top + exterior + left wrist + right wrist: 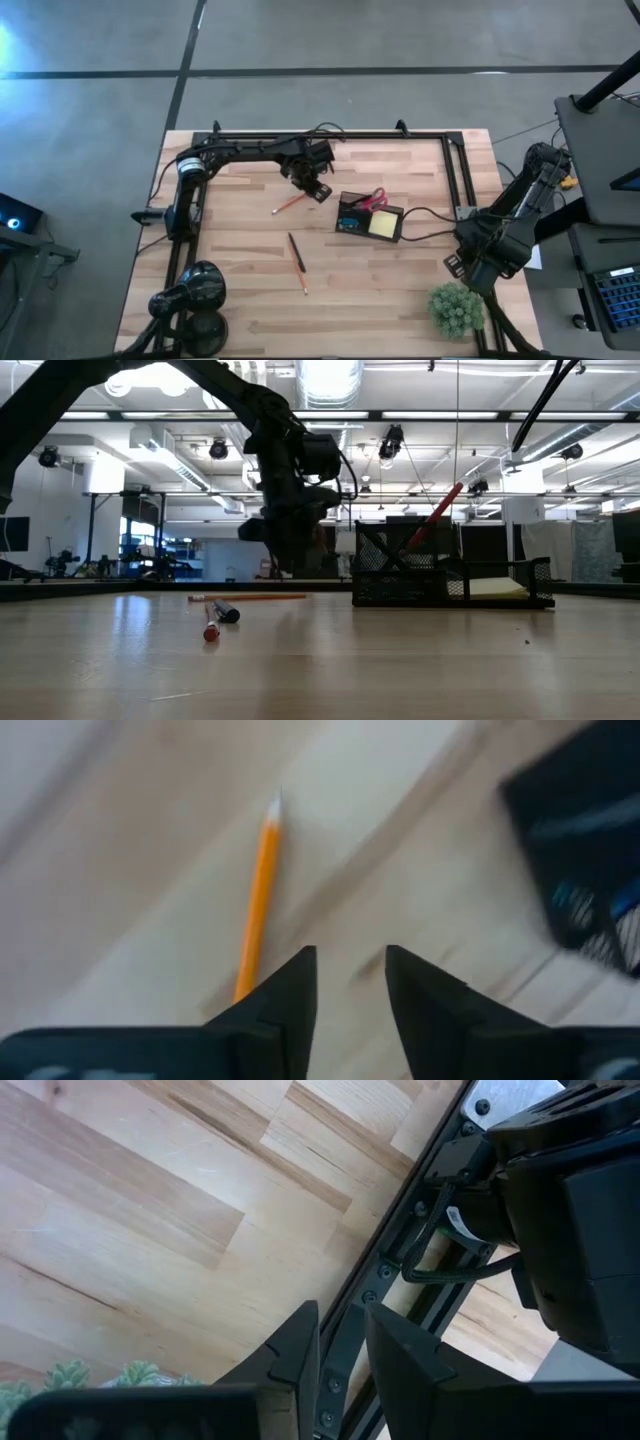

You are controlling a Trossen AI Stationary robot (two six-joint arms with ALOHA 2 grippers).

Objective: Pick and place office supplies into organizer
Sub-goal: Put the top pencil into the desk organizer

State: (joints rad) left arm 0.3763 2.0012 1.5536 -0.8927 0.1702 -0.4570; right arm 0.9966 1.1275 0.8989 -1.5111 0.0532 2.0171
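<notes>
**A:** Start with the organizer [368, 215]: it sits on the table [400, 290] right of centre, a dark mesh box with two compartments. Red-handled scissors [372, 200] poke out of it, handles up and tilted. A yellow note pad [383, 224] lies flat in the compartment nearer the right arm, and something small and blue [349, 221] shows in the other one.

**B:** And outside the box?

**A:** An orange pencil [289, 204] lies on the wood to the organizer's left, clear of it. Farther toward the near edge there is a dark pen [295, 250] and, just beside it, a thin orange-tipped one [303, 281]. From table height the pen [226, 612] and a red-tipped stick [211, 629] lie in front of the long pencil [250, 597].

**B:** Where is the left gripper?

**A:** The left gripper [316, 189] hangs between the orange pencil and the organizer, near both. Its wrist camera shows the pencil [257, 900] running up past one finger, not between them. The jaws stand narrowly apart with bare wood in the gap, holding nothing.

**B:** The right gripper?

**A:** The right gripper [342, 1342] waits at the table's right edge over the black frame rail [400, 1260], near the green spiky plant ball [456, 308]. Its fingers show a slim gap and hold nothing. A black lamp-like object [190, 292] stands at the near left corner.
</notes>
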